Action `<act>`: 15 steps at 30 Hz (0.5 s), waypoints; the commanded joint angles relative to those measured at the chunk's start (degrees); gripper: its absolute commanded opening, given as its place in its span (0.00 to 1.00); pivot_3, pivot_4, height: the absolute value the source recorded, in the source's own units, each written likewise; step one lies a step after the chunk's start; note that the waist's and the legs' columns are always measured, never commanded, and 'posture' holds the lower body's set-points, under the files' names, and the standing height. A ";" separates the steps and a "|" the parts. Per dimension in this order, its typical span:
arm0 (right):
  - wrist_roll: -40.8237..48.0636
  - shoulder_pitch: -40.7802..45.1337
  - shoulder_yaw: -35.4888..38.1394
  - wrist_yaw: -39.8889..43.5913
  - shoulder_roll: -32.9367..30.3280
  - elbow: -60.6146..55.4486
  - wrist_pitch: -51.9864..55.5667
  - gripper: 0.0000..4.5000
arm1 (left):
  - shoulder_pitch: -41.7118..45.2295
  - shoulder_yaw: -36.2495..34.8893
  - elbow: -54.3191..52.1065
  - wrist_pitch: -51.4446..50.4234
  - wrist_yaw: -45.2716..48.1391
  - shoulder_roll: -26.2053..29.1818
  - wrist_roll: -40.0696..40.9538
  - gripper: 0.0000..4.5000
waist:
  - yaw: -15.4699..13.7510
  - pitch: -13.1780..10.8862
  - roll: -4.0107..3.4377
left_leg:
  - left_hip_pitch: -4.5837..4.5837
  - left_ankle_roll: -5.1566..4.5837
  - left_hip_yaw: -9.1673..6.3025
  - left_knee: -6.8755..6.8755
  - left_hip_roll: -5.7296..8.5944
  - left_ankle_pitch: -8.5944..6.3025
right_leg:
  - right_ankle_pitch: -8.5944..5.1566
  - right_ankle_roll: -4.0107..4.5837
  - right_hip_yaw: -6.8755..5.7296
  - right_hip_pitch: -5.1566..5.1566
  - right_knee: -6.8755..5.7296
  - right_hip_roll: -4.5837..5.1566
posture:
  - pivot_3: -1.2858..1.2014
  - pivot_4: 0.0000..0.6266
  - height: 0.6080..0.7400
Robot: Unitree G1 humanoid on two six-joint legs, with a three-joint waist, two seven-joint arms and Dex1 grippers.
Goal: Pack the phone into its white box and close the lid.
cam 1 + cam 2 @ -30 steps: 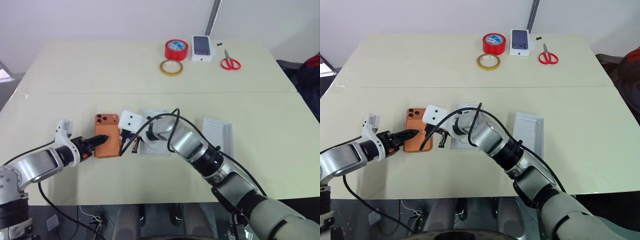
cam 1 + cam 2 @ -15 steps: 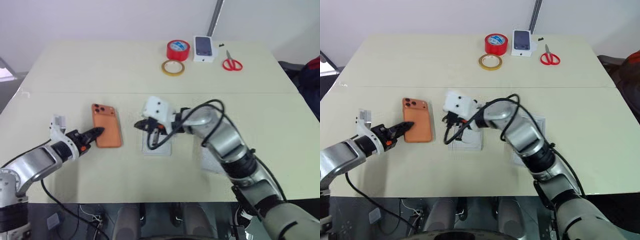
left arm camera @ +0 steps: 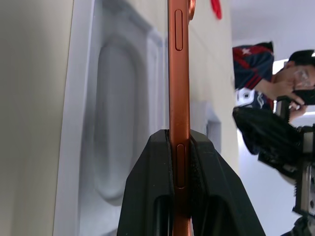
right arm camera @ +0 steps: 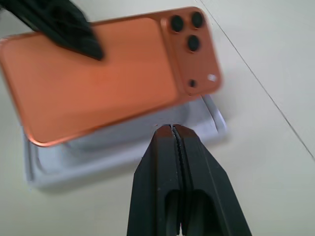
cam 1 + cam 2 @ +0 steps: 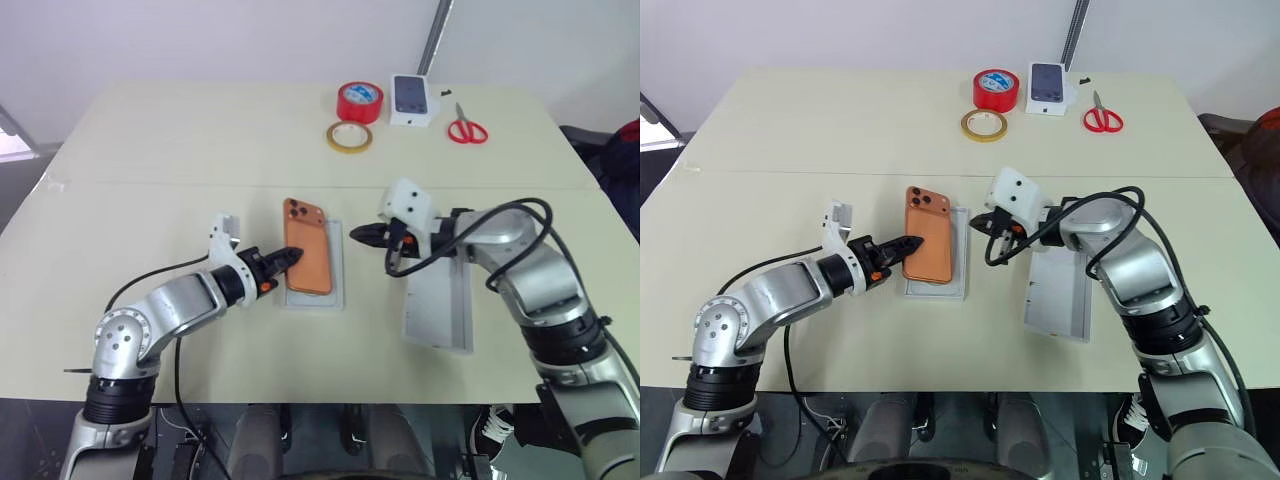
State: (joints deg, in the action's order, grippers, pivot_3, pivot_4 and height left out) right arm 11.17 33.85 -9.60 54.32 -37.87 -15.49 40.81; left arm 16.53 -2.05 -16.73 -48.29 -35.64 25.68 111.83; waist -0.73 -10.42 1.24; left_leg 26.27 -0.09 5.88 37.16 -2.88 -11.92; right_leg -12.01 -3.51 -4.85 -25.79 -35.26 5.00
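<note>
The orange phone (image 5: 308,259) hangs slightly tilted just above the white box (image 5: 337,268) at mid-table, lens end toward the far side, its left part past the box's left rim. My left gripper (image 5: 293,256) is shut on the phone's near left edge; in the left wrist view its fingers (image 3: 160,162) clamp the thin orange edge (image 3: 178,73). An oval recess shows inside the box (image 3: 115,123). My right gripper (image 5: 357,234) is shut on nothing, pointing left just beyond the box's right rim. To its right, the lid (image 5: 438,300) lies open side up under the right forearm.
At the table's far edge lie a red tape roll (image 5: 359,101), a yellow tape ring (image 5: 347,136), a small white box with a phone picture (image 5: 413,98) and red scissors (image 5: 468,130). A person (image 3: 290,83) shows beyond the table in the left wrist view.
My left gripper has closed on the phone and carried it right, from the bare table to over the white box. The right gripper, still shut, has swung away to the box's right side.
</note>
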 commanded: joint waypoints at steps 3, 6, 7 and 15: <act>3.38 -5.65 5.24 0.74 -3.67 -1.44 -0.25 0.00 | 1.89 1.91 -0.33 0.77 0.77 0.20 0.08 0.00 | -0.17 -0.01 0.01 | 0.01 -0.03 -0.03 0.02 0.04 -0.02 | -0.02 -0.03 -0.01 0.10 0.09 0.02 | 0.52 0.24 1.00; 5.40 -8.74 6.81 1.51 -4.67 -1.89 -0.47 0.00 | 2.04 2.70 0.47 0.59 1.39 -0.11 -1.03 0.00 | -0.13 0.00 0.01 | 0.01 -0.05 -0.05 0.06 0.04 -0.03 | -0.02 -0.03 0.00 0.10 0.09 0.04 | 0.52 0.24 1.00; 6.16 -9.75 7.22 1.85 -4.94 -2.19 -0.43 0.00 | 2.15 3.10 0.86 0.33 1.72 -0.14 -1.73 0.00 | -0.13 0.00 0.01 | 0.00 -0.05 -0.06 0.06 0.04 -0.03 | -0.02 -0.03 0.00 0.11 0.09 0.03 | 0.52 0.24 1.00; 7.31 -11.11 7.52 1.23 -5.64 -2.23 -0.95 0.00 | 3.81 3.99 2.89 -0.73 3.52 -0.85 -4.46 0.00 | -0.09 -0.01 0.01 | -0.09 -0.05 -0.07 0.06 0.03 -0.03 | -0.02 -0.03 0.00 0.18 0.07 0.00 | 0.52 0.24 1.00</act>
State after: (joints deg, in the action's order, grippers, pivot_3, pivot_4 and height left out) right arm 17.33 22.18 -3.86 55.65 -42.81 -15.77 40.78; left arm 18.92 1.71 -12.86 -48.57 -33.75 24.89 107.41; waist -0.82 -10.42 1.25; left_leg 26.18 -0.15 5.82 37.22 -2.84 -11.95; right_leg -12.04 -3.54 -4.85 -25.61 -35.19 5.00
